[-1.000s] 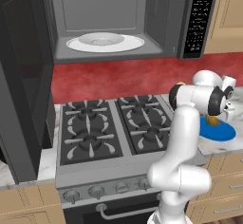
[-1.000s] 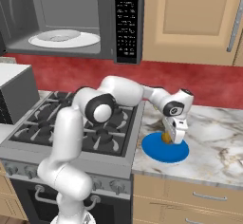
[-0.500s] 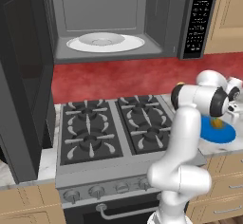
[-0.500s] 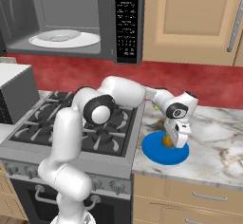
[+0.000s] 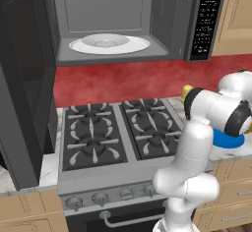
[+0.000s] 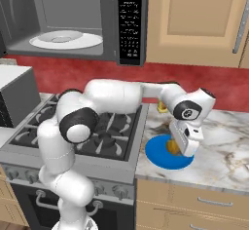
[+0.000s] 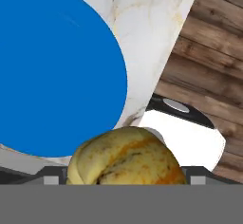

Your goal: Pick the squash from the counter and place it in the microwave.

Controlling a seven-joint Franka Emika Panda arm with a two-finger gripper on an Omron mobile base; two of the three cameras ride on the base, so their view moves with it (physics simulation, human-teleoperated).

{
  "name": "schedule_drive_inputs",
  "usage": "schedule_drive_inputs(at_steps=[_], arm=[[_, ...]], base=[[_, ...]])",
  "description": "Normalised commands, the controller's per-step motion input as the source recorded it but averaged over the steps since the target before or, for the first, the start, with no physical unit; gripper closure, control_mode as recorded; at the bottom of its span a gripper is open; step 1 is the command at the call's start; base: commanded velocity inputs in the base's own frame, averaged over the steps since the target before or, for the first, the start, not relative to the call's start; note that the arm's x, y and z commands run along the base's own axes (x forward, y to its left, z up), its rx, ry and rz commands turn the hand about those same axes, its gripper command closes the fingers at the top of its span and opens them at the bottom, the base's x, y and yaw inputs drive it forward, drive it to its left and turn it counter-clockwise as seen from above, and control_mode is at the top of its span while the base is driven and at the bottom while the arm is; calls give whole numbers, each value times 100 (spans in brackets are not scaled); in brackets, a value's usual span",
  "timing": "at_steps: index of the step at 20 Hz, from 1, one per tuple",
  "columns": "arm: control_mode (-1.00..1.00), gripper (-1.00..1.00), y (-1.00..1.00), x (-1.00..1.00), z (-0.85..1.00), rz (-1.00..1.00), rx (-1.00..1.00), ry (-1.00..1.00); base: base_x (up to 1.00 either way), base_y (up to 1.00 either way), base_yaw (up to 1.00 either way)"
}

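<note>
The tool [image 6: 181, 148] grips the squash [image 7: 124, 156] just above the blue plate [image 6: 168, 152] on the counter [image 6: 219, 151], right of the stove [image 5: 113, 135], below the open microwave [image 5: 123, 22].

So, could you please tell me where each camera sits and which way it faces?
Left base view: behind-left of the arm, facing the stove and open microwave; white arm at lower right.
Right base view: behind-right, same stove and microwave; arm from lower left, gripper over the blue plate.
Hand view: on the hand, looking down at plate, counter and squash.
</note>
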Motion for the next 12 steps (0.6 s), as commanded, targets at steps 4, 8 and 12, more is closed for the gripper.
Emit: schedule_drive_inputs(at_steps=[4,8,12], arm=[[-100,100,70,-100,98,4,0,-10],[-100,100,98,-99,83,15,-1,-22],[-100,100,100,-86,79,19,-9,-31]], base=[[0,0,0],[0,0,0],[0,0,0]])
